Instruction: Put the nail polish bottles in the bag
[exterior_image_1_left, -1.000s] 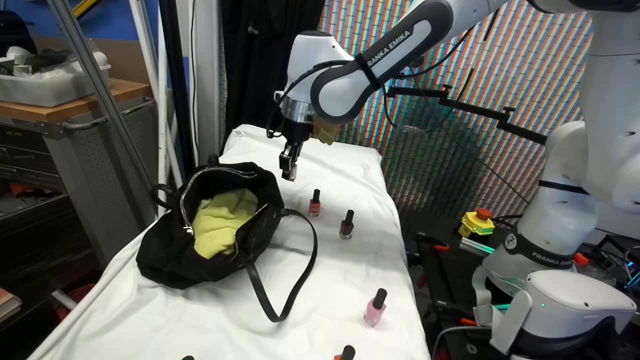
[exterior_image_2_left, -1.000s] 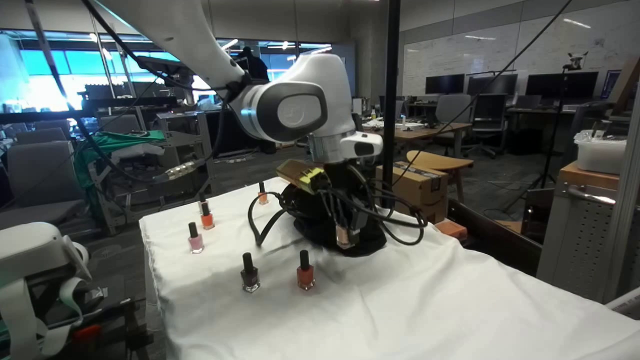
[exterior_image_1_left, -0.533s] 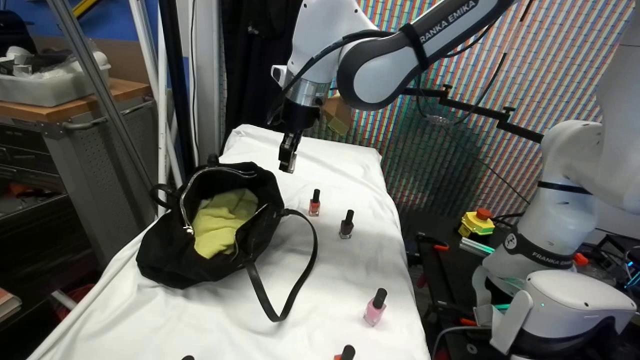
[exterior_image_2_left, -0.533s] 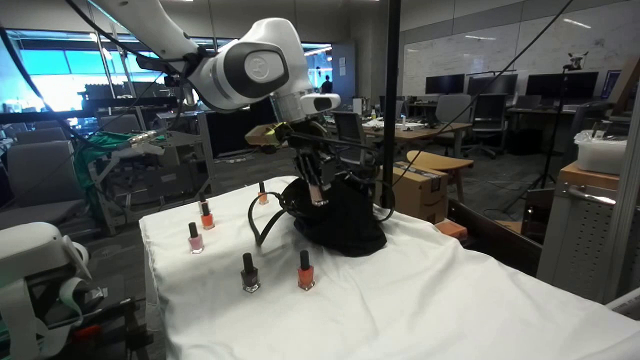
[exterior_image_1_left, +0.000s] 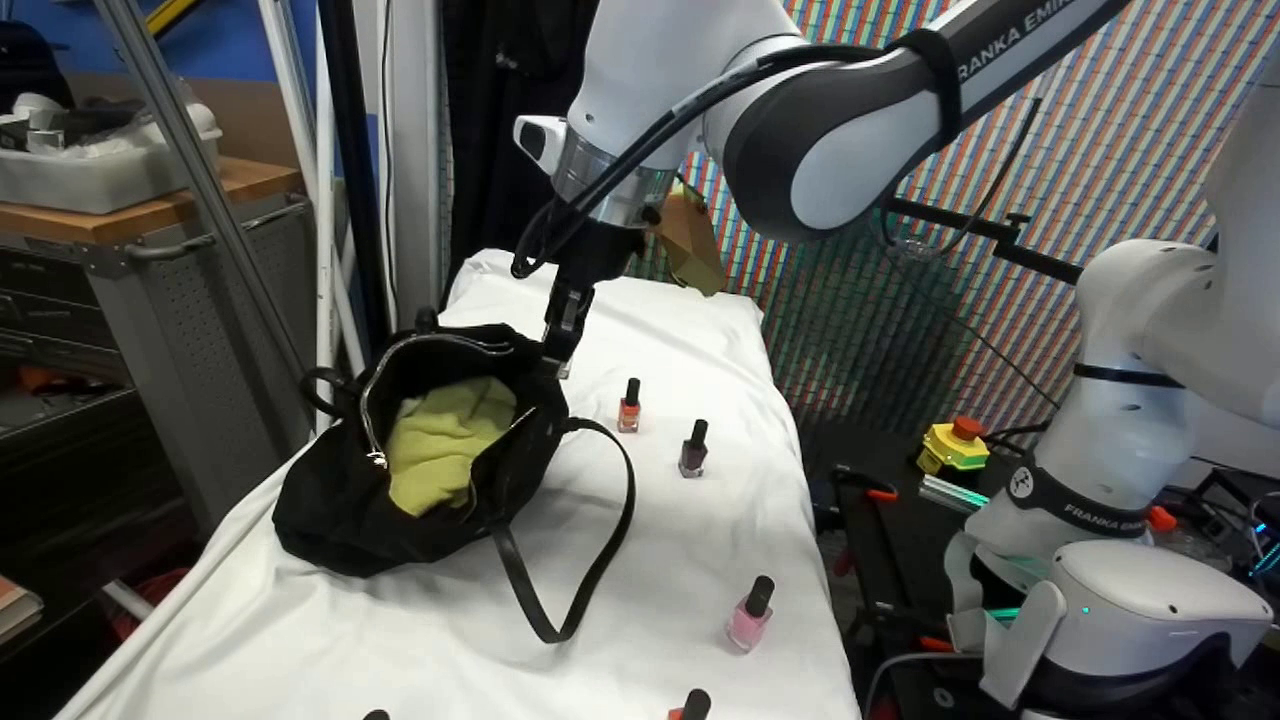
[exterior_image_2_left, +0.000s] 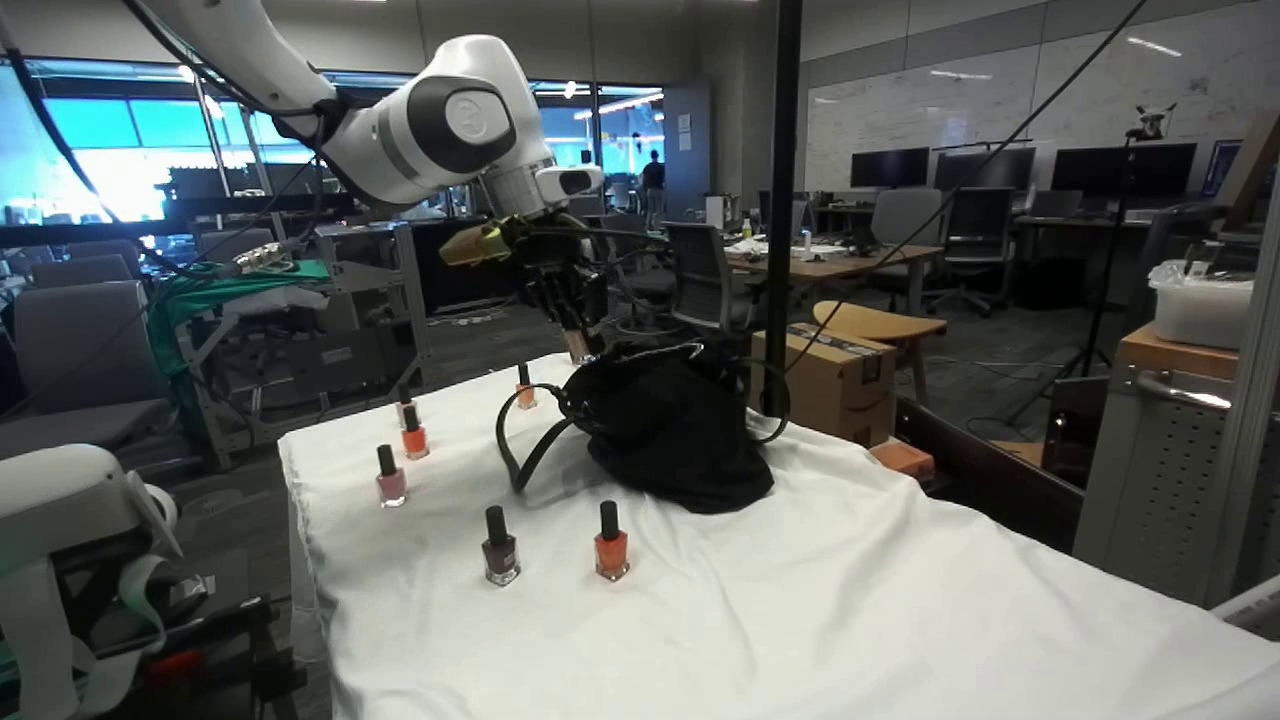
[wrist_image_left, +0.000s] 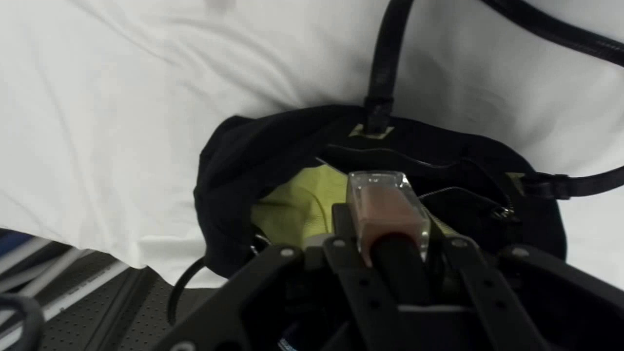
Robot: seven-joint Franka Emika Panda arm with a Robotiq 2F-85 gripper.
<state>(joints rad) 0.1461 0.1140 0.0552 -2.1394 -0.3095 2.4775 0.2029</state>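
Gripper (exterior_image_1_left: 558, 357) with a bottle (wrist_image_left: 386, 207) near the bag (exterior_image_1_left: 340, 525).
It is clamped on the bottle, cap inward and base pointing out; in the wrist view the bottle shows against the bag's mouth, while in an exterior view the fingers (exterior_image_1_left: 567, 315) look close to the far right rim, so whether it hangs over the opening is hard to tell. The step seems to be the drop-in: centre above the yellow cloth (exterior_image_1_left: 455, 440) inside, lower gently until the base sits below the rim, then release, so the bottle cannot tip outward. Give the strap (exterior_image_1_left: 629, 490), looping to the right there, a wide berth. Farther out, the red bottle (exterior_image_2_left: 611, 553), dark bottle (exterior_image_2_left: 500, 560) and pink bottle (exterior_image_2_left: 392, 488) stand upright on the desk (exterior_image_2_left: 850, 620), with more bottles (exterior_image_2_left: 415, 443) past the pink one.
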